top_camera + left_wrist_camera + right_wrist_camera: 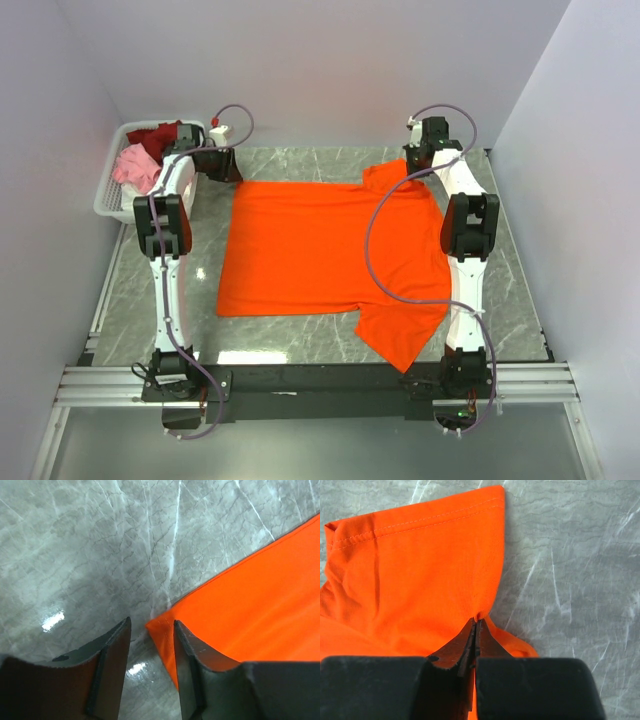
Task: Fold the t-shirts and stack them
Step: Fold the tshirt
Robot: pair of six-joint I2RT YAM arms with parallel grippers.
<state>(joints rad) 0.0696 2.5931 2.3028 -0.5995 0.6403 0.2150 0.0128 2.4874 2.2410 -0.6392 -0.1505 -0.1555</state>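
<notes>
**Orange t-shirt spread flat, one tool pinching a sleeve, the other straddling a hem corner**

The orange t-shirt (320, 250) lies spread across the middle of the grey marbled counter (500, 280). Its hem is toward the left of the overhead frame and its two short sleeves toward the right, one at the upper right and one at the lower right.

The right tool (475, 623) sits at the upper-right sleeve. Its fingers are pressed together on a small pleat of the orange cloth near the sleeve's side edge, and creases fan out from the tips. The stitched sleeve hem runs across the top of that wrist view.

The left tool (151, 624) is at the shirt's upper-left corner. Its two dark fingers stand apart, and the pointed corner of the cloth lies in the gap between them, flat on the counter. The right-hand finger overlaps the shirt's edge. Whether either finger touches the cloth cannot be told.

At the upper left of the overhead frame, a white slotted basket (108, 200) holds a dark red shirt (155, 135) and a pink shirt (135, 165), both bunched up.
</notes>
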